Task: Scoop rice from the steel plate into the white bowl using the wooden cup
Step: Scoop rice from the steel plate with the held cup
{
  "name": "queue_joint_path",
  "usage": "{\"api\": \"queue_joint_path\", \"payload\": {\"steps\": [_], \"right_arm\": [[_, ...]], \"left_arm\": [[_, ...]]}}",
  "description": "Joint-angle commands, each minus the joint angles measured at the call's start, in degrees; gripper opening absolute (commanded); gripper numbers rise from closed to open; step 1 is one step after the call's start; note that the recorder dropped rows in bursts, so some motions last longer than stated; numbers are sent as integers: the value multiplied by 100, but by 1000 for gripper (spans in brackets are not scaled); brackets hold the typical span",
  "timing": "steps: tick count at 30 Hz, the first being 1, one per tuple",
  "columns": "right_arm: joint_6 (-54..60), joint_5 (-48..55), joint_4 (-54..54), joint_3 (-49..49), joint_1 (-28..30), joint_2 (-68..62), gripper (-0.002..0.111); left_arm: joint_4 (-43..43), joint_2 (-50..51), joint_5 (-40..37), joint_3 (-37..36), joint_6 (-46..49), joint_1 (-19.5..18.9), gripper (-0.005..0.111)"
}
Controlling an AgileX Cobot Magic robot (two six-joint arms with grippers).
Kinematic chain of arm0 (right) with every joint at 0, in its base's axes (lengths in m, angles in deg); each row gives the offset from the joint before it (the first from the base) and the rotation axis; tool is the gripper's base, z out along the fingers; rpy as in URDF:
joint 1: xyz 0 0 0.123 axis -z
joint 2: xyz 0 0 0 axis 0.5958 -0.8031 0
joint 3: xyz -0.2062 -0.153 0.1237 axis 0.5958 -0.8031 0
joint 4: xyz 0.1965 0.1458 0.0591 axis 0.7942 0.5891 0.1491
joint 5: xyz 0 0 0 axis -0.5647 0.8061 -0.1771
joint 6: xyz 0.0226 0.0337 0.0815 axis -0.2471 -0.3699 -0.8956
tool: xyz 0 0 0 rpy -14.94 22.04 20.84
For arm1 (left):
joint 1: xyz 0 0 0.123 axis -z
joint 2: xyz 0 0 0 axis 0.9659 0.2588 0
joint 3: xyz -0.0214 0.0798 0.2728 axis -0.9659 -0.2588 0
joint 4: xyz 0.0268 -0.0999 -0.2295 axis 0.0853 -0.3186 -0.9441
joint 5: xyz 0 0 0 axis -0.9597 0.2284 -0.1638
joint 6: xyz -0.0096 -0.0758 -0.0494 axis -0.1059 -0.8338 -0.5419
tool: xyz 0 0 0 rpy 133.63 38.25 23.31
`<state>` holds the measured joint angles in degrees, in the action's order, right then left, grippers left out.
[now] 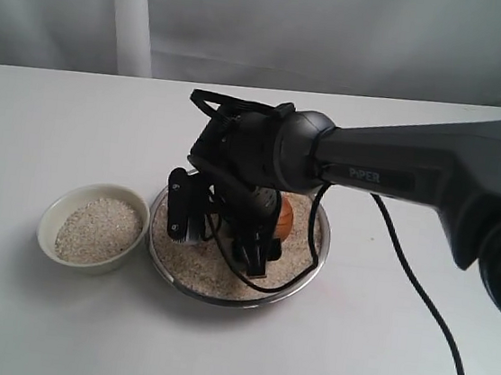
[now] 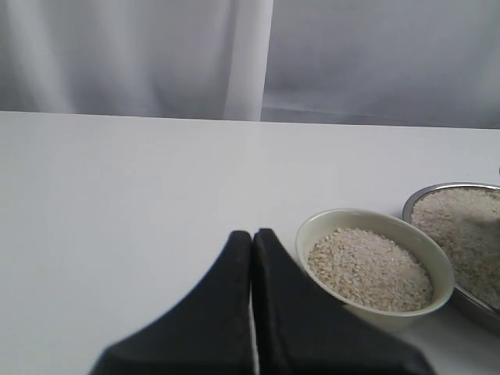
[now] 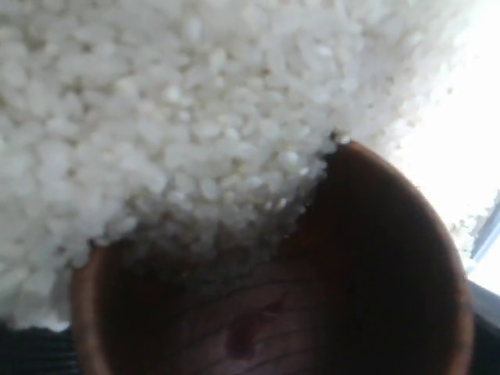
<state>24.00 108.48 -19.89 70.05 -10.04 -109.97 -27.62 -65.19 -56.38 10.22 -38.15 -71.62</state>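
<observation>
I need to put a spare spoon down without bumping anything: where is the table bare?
Bare table lies behind the white bowl and steel plate, toward the curtain, and in front of both, nearer the camera. Crowded: bowl and plate sit close together, the arm covers the plate, and a cable crosses the table right of it.

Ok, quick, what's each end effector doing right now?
Left end effector: closed, holding nothing.
Right end effector: gripping the wooden cup, its mouth dipped into the rice on the steel plate.
</observation>
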Motion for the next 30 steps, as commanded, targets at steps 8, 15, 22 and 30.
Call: {"api": "queue_joint_path", "payload": {"steps": [8,15,22,30], "right_arm": [[-19,-712,921,-10,68,-19,0],[-33,-897,1223,-10,196,143,0],[-47,-1320,1554,-163,270,267,0],[-208,-2708,1804,-1164,557,842,0]], "left_arm": [[-27,-17,21,16,-24,24,0],[-27,-17,21,16,-24,24,0],[-27,-17,21,16,-12,24,0],[-27,-17,21,16,-24,24,0]]}}
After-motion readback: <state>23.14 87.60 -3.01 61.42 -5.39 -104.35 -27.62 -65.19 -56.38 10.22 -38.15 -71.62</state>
